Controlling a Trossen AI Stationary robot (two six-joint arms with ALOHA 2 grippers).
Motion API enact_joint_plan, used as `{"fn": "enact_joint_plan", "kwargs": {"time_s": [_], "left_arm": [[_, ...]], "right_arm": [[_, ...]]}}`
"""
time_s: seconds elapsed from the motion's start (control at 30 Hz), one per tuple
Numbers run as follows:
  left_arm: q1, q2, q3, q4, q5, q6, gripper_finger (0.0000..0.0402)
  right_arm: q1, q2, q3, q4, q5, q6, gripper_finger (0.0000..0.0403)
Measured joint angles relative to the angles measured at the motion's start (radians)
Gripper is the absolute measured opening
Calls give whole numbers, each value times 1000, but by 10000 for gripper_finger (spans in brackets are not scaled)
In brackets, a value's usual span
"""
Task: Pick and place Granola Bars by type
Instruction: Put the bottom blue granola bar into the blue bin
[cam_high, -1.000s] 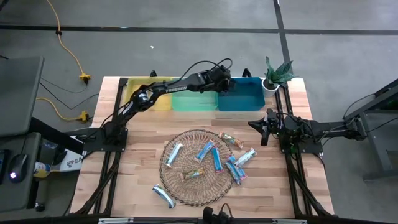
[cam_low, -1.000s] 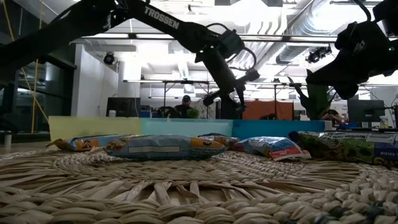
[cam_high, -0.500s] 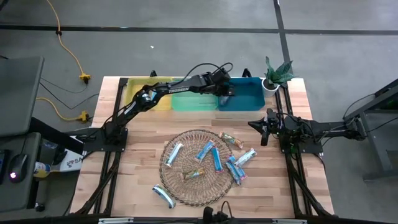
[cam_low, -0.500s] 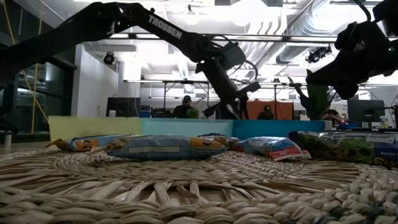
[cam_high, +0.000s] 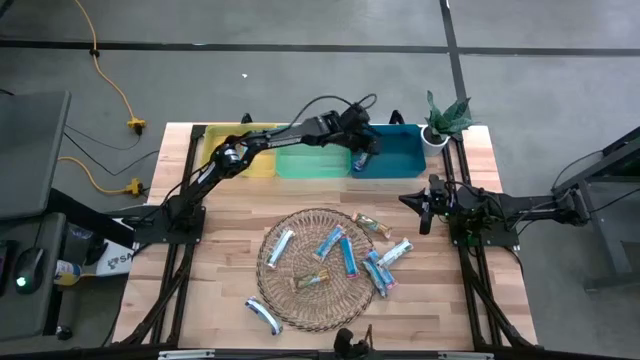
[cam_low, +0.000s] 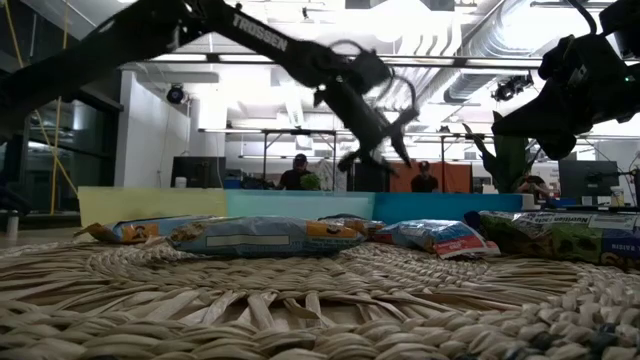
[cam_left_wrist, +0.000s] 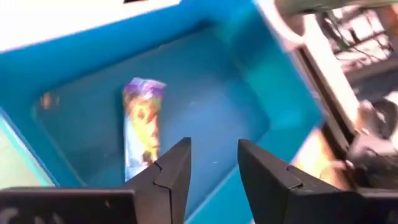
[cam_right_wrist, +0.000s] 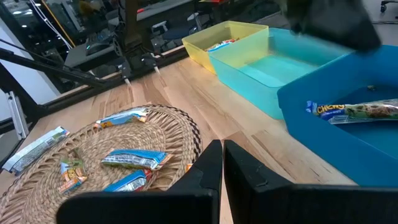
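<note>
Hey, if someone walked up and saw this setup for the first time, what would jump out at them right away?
Probably the left gripper, open over the blue bin at the table's far edge, with one wrapped bar lying inside it. Next, the round woven mat mid-table, scattered with granola bars in blue and orange-brown wrappers. The right gripper waits shut at the right side.

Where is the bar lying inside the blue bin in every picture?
High view: not visible; left gripper covers that spot of the blue plastic bin.
Low view: hidden behind the bin's wall.
Left wrist view: blue-purple wrapped bar on the bin floor.
Right wrist view: bar at right.
Shared landmark: the blue bin.
</note>
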Motion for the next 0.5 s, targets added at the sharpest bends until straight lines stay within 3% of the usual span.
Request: {"fn": "enact_joint_plan", "kwargs": {"time_s": [0.23, 0.5], "left_arm": [[-7, -152, 0, -138, -11, 267, 129], [-60, -370, 2, -444, -12, 544, 129]], "right_arm": [[0, 0, 0, 0, -1, 0, 0], [0, 0, 0, 0, -1, 0, 0]]}}
